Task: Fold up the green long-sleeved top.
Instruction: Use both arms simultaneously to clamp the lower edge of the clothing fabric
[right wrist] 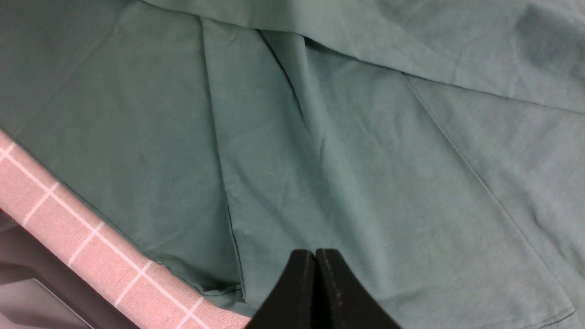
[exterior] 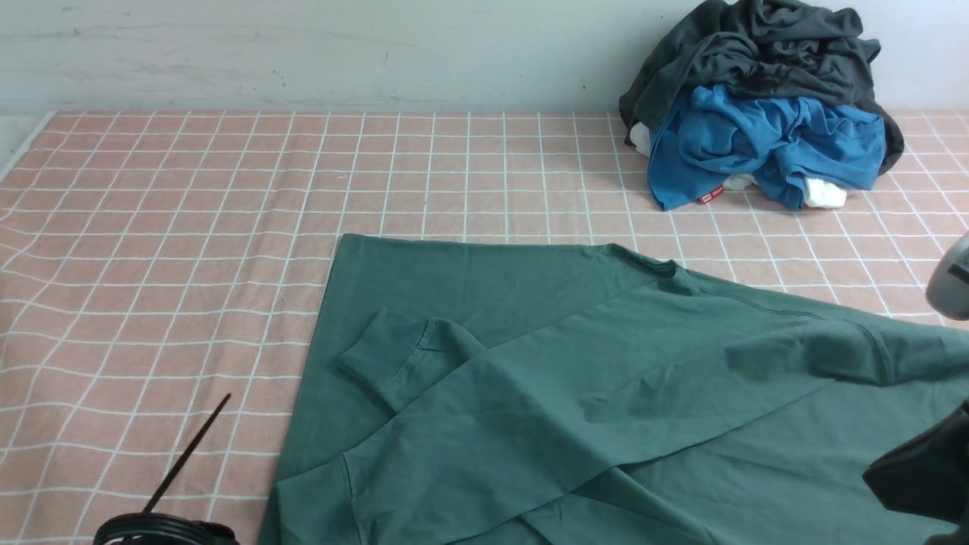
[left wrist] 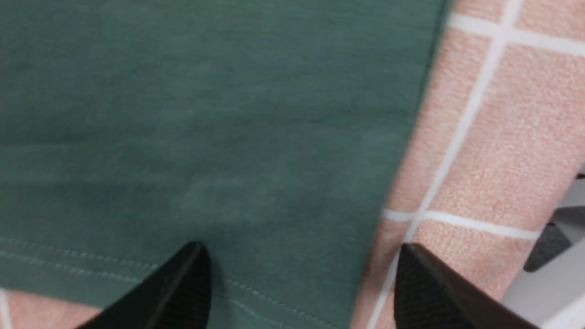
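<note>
**Observer:** Where is the garment, and how are your grippers?

**Me:** The green long-sleeved top [exterior: 606,378] lies spread on the pink checked cloth [exterior: 189,227], with one sleeve folded across the body. My left gripper [left wrist: 301,260] has its fingers wide apart over the hem corner and holds nothing. My right gripper [right wrist: 315,269] has its fingers pressed together, empty, over the fabric. It doesn't touch it.

**Observer:** How do you do this step well?

**Me:** My judgement: pinch the corner behind the hem stitching, then lift evenly so the folded sleeve doesn't slide.

**Observer:** What differs between views?

**Me:** The left wrist view shows the stitching and side edge up close. Only the front view shows the whole layout, with the blue garment [exterior: 757,144] and charcoal garment [exterior: 757,53] piled far right.
</note>
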Available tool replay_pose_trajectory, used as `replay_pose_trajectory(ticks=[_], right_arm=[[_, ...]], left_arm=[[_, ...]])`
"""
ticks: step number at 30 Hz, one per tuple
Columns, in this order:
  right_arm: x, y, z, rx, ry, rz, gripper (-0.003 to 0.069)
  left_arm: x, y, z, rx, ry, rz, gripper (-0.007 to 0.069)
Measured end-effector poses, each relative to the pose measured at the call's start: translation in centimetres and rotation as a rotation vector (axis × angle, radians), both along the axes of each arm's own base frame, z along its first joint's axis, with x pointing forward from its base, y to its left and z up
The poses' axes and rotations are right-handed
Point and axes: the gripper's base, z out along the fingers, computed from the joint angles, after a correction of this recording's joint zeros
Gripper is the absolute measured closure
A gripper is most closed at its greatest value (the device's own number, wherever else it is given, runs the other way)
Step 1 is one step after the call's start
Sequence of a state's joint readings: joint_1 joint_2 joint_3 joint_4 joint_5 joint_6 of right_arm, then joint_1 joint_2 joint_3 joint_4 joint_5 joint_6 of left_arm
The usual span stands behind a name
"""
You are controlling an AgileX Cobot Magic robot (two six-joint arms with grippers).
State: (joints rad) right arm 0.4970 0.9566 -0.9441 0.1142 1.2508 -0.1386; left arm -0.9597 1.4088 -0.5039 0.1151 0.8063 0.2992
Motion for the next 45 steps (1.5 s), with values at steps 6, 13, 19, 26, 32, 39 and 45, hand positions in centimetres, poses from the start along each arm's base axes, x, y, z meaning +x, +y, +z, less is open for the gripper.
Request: replay_pose_trajectory(ticks=[6, 13, 19, 26, 32, 39, 45], right_arm=[[0.0, 0.0, 0.0, -0.004, -0.002, 0.000, 0.0673], [0.0, 0.0, 0.0, -0.004, -0.002, 0.000, 0.0673], [0.0, 0.0, 0.0, -0.004, -0.002, 0.000, 0.0673], [0.0, 0.0, 0.0, -0.004, -0.002, 0.000, 0.0673], [0.0, 0.0, 0.0, -0.005, -0.002, 0.000, 0.0673], [0.0, -0.1, 0.0, -0.017, -0.009, 0.012, 0.0673], [0.0, -0.1, 0.0, -0.048, -0.032, 0.084, 0.0669]], left_arm=[[0.4, 0.0, 0.1, 0.012, -0.051, 0.029, 0.0131], [1.1, -0.5, 0.6, 0.004, -0.095, 0.071, 0.0131], [1.9, -1.5, 1.6, -0.030, -0.135, 0.103, 0.0131], [2.0, -1.5, 1.2, -0.012, -0.126, 0.106, 0.0131], [1.9, -1.5, 0.0, 0.088, -0.057, 0.118, 0.0206], [1.9, -1.7, -0.1, 0.108, -0.046, 0.144, 0.0573], [1.8, -1.3, 1.0, 0.108, -0.059, 0.181, 0.0619]])
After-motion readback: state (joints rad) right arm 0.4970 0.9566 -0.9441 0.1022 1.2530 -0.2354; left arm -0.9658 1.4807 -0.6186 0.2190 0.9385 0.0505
